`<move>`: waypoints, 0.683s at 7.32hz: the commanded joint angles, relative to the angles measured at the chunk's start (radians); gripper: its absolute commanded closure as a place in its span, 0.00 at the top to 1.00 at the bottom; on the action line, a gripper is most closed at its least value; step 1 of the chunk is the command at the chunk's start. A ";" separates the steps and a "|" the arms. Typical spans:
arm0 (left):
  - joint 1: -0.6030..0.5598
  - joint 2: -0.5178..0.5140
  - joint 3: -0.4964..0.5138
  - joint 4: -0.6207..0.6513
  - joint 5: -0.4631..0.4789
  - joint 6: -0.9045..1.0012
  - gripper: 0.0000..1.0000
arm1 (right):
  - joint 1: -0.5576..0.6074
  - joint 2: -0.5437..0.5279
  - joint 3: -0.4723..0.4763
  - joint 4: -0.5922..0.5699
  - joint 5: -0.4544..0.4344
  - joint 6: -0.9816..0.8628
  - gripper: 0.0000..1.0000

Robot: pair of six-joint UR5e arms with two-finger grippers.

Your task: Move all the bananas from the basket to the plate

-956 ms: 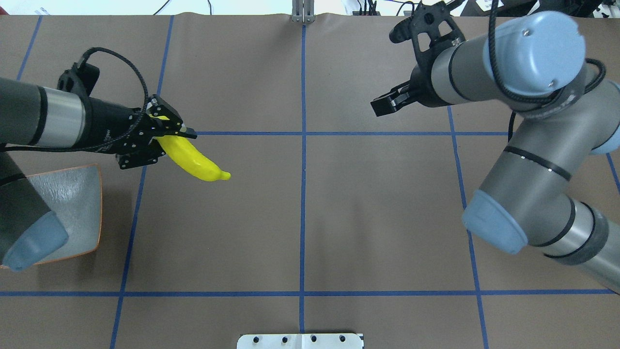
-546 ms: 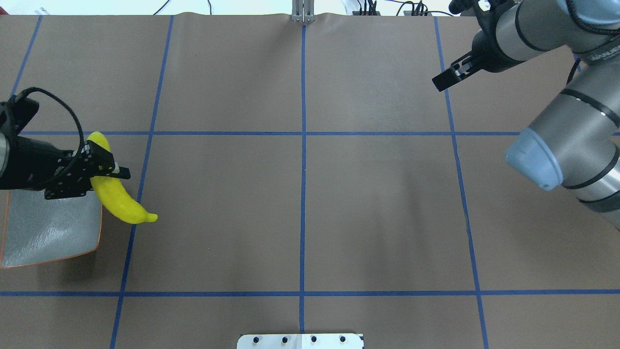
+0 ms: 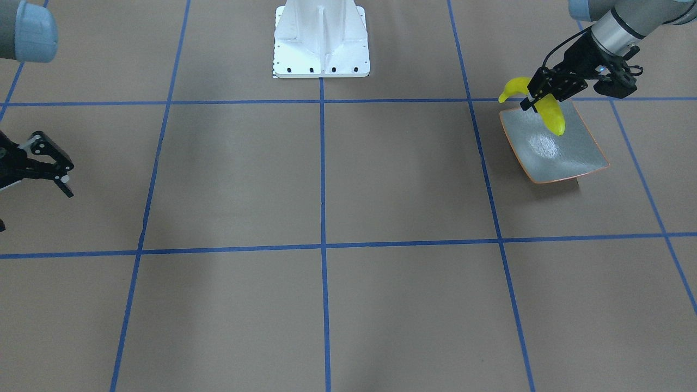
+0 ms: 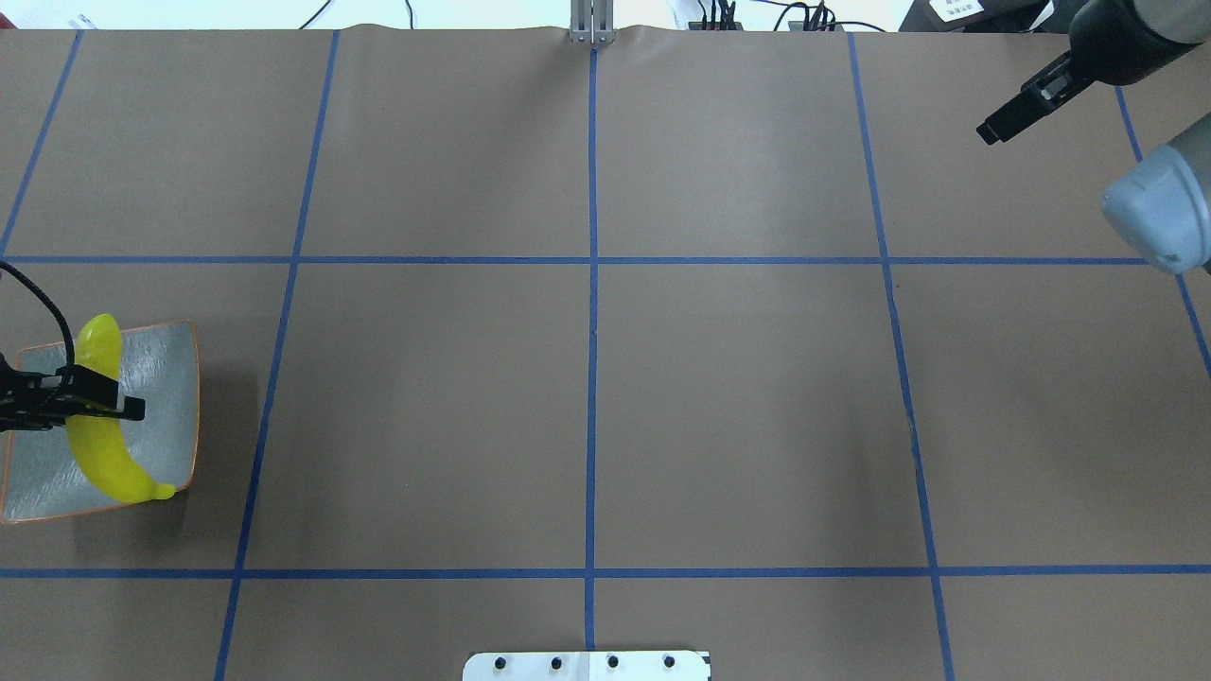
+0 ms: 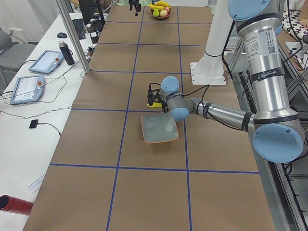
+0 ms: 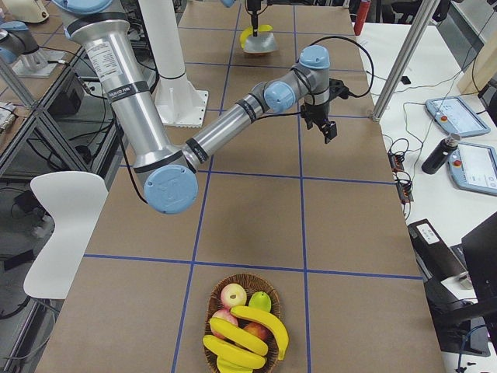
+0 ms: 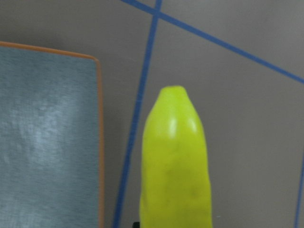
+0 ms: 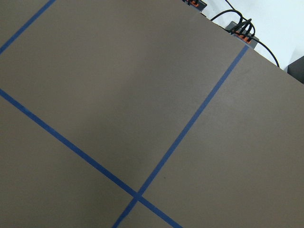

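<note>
Overhead exterior: left fingers (image 4: pixel 118 409) hold 1 banana (image 4: pixel 99 459) over plate (image 4: pixel 175 374) at 9 o'clock, unreleased; right fingers (image 4: pixel 1005 121) empty, spread wide; other bananas (image 6: pixel 247 332) sit in basket (image 6: pixel 211 297).

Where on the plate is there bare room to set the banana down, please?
The whole plate is bare, bordered only by its orange rim; the left gripper holds the banana above it. The basket alone is crowded, with fruit.

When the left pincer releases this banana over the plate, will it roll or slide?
Probably stiff: the banana shows no sag, held mid-length by the left pincer. Its glossy skin may slide on the shiny plate, though the upturned sides should likely contain it.
</note>
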 commanded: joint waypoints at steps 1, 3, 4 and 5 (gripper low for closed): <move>-0.005 -0.012 0.061 -0.004 0.001 0.055 0.25 | 0.030 -0.023 -0.013 -0.004 0.036 -0.081 1.00; -0.005 -0.019 0.130 -0.088 0.001 0.055 0.52 | 0.030 -0.022 -0.013 -0.003 0.038 -0.083 1.00; -0.005 -0.021 0.150 -0.099 0.001 0.055 0.59 | 0.030 -0.022 -0.013 -0.003 0.036 -0.083 1.00; -0.008 -0.035 0.156 -0.101 0.004 0.055 0.64 | 0.030 -0.022 -0.013 -0.003 0.036 -0.081 1.00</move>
